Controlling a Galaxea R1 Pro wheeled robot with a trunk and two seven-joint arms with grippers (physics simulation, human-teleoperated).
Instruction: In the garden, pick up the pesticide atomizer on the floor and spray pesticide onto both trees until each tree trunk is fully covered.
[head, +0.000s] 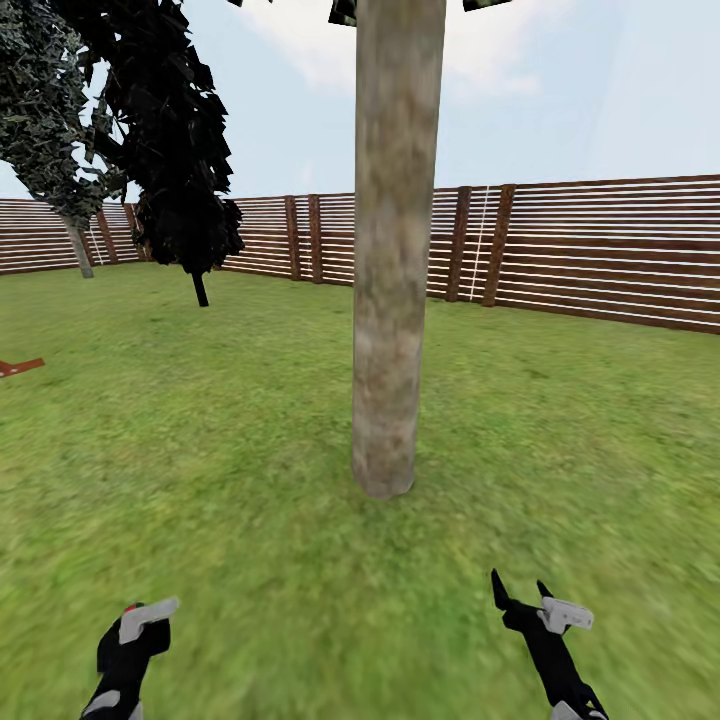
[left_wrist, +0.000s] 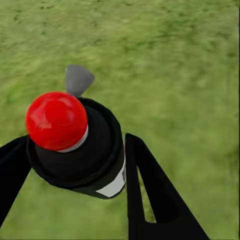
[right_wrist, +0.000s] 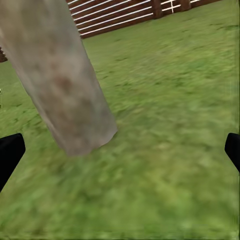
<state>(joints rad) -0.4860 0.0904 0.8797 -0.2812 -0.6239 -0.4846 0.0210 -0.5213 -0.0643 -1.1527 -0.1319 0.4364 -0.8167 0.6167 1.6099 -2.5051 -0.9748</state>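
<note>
Left hand (left_wrist: 75, 165): clamped on the sprayer (left_wrist: 75, 145), red cap up.
Right hand (head: 520, 592): wide, holding nothing.
Tree trunk (head: 392, 250): upright on lawn (head: 250, 480), just ahead.
Fence (head: 600, 250): behind.

The tree trunk (head: 392, 250) at twelve o'clock looks like rough, matt, mottled grey-brown bark. The fence (head: 600, 250) is slatted brown wood. The lawn (head: 250, 480) is matt grass. The atomizer (left_wrist: 82, 145) looks like black plastic with a glossy red cap (left_wrist: 56, 120).

left tool (left_wrist: 75, 165) clamped on atomizer (left_wrist: 75, 145), right tool (head: 518, 592) spread
</note>
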